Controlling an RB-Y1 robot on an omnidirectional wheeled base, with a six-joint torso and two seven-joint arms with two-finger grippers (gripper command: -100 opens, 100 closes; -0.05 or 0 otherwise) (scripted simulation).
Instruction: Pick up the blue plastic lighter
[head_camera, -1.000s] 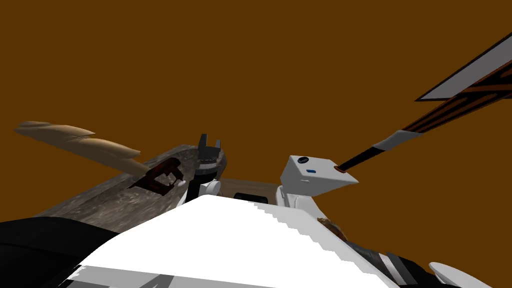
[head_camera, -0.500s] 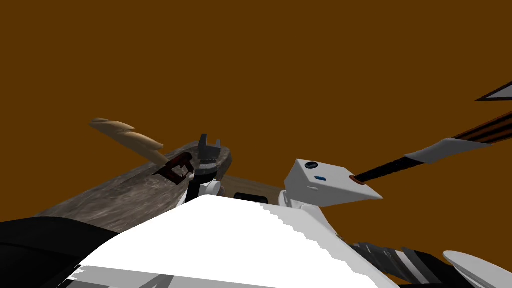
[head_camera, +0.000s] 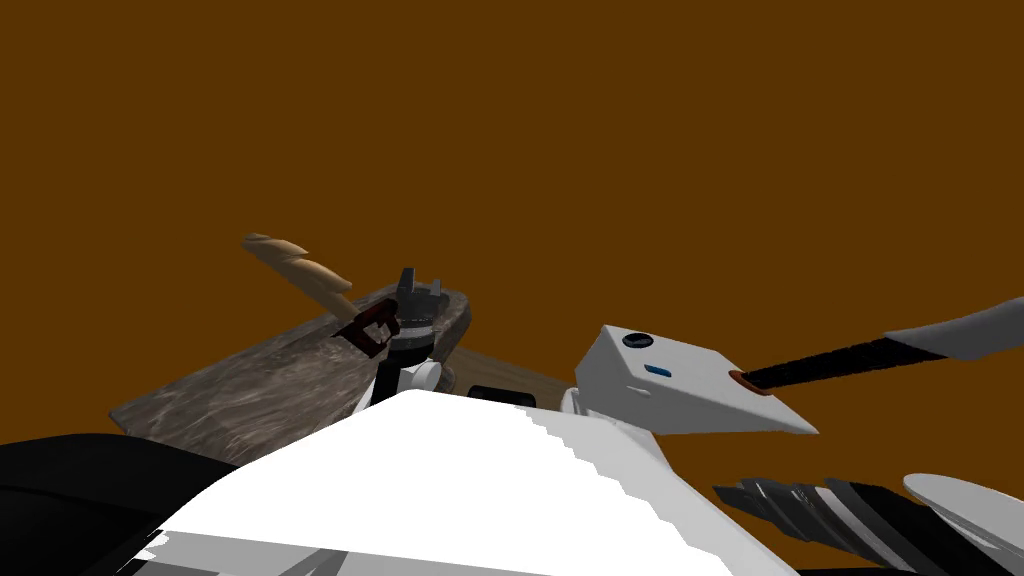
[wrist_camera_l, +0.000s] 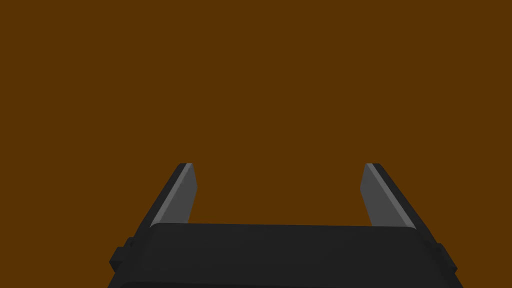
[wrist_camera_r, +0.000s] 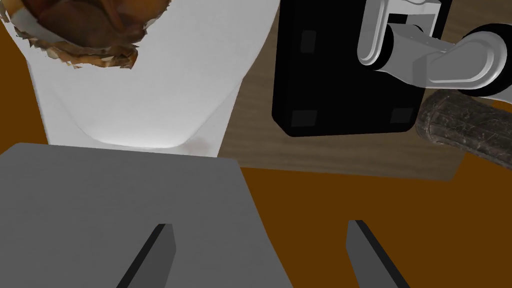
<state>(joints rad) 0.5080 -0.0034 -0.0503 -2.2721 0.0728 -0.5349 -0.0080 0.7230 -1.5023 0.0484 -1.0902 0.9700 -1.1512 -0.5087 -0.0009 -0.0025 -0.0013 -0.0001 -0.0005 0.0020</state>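
Note:
The blue lighter (head_camera: 657, 370) is a small blue sliver lying on top of a light grey box (head_camera: 690, 400), right of centre in the head view, beside a black round thing (head_camera: 637, 340). My left gripper (head_camera: 420, 282) stands well to the lighter's left, above a mottled grey slab (head_camera: 290, 385). In the left wrist view the left gripper (wrist_camera_l: 279, 167) is open, empty, and faces a flat brown surface. The right gripper (wrist_camera_r: 260, 225) is open and empty, one finger over a flat grey surface (wrist_camera_r: 125, 200); the lighter is hidden there.
A baguette (head_camera: 300, 268) and a dark red object (head_camera: 370, 328) lie at the slab's far end. A black rod with a reddish ring (head_camera: 830, 362) touches the box's edge. A striped thing (head_camera: 830, 505) and a white rim (head_camera: 965, 500) sit at the lower right. Brown floor spreads all around.
My head view has swung: the baguette, red object and slab slid right, and the grey box with the lighter slid right and down. My left gripper keeps its place in the view.

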